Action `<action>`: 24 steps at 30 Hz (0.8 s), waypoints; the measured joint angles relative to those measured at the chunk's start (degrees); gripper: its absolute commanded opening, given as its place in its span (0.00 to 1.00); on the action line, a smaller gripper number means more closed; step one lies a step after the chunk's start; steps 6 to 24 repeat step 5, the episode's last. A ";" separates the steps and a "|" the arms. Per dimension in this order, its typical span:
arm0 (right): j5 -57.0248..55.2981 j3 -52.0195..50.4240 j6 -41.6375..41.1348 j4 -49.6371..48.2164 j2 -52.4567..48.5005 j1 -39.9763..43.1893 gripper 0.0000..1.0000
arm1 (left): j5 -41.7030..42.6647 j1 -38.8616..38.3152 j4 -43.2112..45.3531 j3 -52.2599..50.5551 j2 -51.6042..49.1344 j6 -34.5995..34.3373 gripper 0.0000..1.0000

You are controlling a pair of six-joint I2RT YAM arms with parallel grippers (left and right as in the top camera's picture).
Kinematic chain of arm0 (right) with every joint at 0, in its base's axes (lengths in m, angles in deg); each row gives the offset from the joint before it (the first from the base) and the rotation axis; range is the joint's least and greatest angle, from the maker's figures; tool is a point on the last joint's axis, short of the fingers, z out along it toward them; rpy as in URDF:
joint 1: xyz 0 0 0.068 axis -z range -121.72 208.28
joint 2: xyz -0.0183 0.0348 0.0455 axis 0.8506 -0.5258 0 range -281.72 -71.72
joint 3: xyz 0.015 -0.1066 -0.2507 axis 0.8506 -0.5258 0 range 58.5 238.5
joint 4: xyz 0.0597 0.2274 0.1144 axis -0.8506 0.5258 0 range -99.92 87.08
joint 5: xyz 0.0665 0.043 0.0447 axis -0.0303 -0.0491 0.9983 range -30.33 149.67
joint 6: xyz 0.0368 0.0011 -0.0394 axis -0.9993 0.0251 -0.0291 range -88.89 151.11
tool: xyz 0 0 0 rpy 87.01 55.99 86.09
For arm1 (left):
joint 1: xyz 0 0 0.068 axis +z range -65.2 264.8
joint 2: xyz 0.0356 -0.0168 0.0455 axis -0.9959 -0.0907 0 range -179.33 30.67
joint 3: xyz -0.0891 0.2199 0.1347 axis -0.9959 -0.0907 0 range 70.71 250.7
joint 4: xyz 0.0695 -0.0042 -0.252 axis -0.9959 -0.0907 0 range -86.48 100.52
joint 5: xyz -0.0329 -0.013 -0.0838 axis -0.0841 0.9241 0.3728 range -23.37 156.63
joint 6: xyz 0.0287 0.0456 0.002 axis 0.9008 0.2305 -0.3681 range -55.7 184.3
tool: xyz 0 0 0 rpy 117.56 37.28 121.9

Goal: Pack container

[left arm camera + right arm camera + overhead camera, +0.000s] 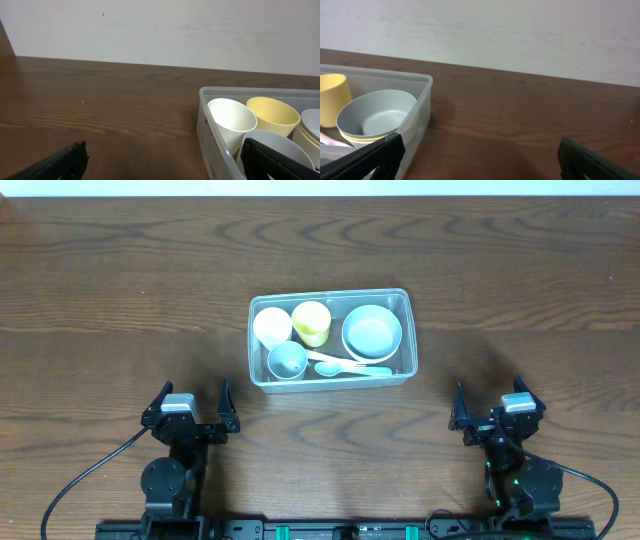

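Lighting is even and moderately bright in all 3 views. The overhead picture is sharp. Wrist pictures are softer; fingers (60,161) of the left end effector (163,148) appear dark and blurred. The tabletop (100,300) shows faint sheen.

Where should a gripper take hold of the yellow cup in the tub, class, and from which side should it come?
Probably the rim, from straight above. The yellow cup stands upright, mouth open, inside the container, with the white cup, a blue-grey bowl and the stacked bowls crowding its sides. One of the jaws inside the mouth and one outside seems safest.
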 measured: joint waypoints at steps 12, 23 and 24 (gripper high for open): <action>0.00 0.00 0.00 0.00 0.00 0.00 0.99 | 0.00 0.00 0.00 0.00 0.00 0.00 0.98; 0.00 0.00 0.00 0.00 0.00 0.00 0.99 | 0.00 0.00 0.00 0.00 0.00 0.00 0.98; 0.00 0.00 0.00 0.00 0.00 0.00 0.99 | 0.00 0.00 0.00 0.00 0.00 0.00 0.98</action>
